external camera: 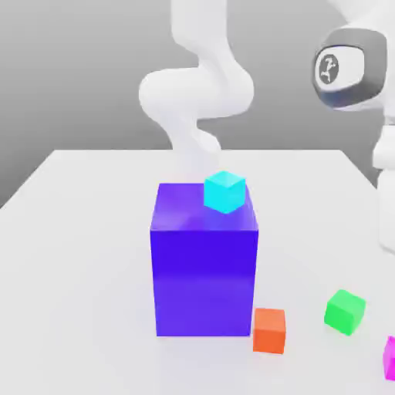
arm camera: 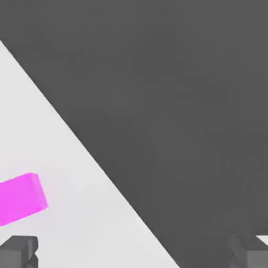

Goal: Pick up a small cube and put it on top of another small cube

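The small magenta cube (external camera: pixel 389 359) lies on the white table at the exterior view's lower right edge, partly cut off. The small green cube (external camera: pixel 344 312) rests on the table just to its left and a little farther back, apart from it. In the hand view the magenta cube (arm camera: pixel 20 199) lies on the table close to one dark fingertip (arm camera: pixel 18 250). The gripper (arm camera: pixel 136 254) is open, its two fingertips far apart with nothing between them. It hangs above the table's edge, beside the magenta cube rather than over it.
A large blue-purple block (external camera: pixel 204 270) stands mid-table with a cyan cube (external camera: pixel 224 191) on its top. An orange cube (external camera: pixel 269 330) sits at the block's front right corner. The white arm (external camera: pixel 351 68) rises behind the block. The table edge (arm camera: pixel 104 167) runs close by the magenta cube.
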`<control>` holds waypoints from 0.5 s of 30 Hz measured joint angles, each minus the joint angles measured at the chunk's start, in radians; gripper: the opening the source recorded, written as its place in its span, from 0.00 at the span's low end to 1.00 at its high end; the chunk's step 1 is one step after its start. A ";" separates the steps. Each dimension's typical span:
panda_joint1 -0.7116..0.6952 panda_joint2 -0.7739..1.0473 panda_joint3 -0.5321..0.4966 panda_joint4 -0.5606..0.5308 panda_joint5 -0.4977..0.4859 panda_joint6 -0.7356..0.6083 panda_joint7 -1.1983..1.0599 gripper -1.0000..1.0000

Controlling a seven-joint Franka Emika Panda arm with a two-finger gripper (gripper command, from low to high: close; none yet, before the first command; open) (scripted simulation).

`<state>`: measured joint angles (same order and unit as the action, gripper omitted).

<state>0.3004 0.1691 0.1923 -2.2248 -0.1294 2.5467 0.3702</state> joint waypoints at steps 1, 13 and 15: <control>0.009 0.037 0.008 0.003 -0.008 0.009 -0.014 0.50; 0.108 0.394 -0.002 0.055 -0.117 0.168 -0.050 0.00; 0.108 0.394 -0.001 0.055 -0.117 0.167 -0.050 0.00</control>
<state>0.4085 0.5630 0.1908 -2.1701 -0.2460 2.7136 0.3198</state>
